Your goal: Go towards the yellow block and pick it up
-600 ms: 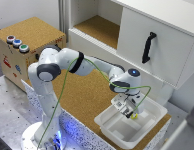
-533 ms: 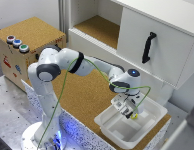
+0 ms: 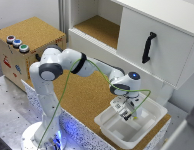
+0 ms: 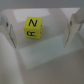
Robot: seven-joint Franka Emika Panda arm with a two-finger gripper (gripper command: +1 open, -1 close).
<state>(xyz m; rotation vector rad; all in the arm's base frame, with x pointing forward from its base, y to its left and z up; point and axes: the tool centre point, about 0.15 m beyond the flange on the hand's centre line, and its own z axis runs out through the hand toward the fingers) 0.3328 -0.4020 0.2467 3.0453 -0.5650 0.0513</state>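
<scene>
1. Arm [image 3: 72,65] reaches over cork counter [image 3: 82,95], gripper [image 3: 128,114] pointing down into white tray [image 3: 147,107].
2. Gripper [image 4: 39,29] released: 2 fingers [image 4: 73,27] stand wide apart, nothing clamped between them.
3. Yellow block [image 4: 33,28] sits between the fingers, nearer 1 finger than the other, touching neither.
4. Block rests on tray floor [image 4: 45,60], below the fingertips; black letters on 2 visible faces.
5. In exterior view, a yellow spot, likely the block, shows under gripper.
6. Thin yellow-green cable [image 3: 97,67] runs along arm to wrist.
7. White cabinet [image 3: 157,45] with black handle [image 3: 148,47] behind gripper; box with 3 buttons [image 3: 16,42] close together, at exterior view's left.
</scene>
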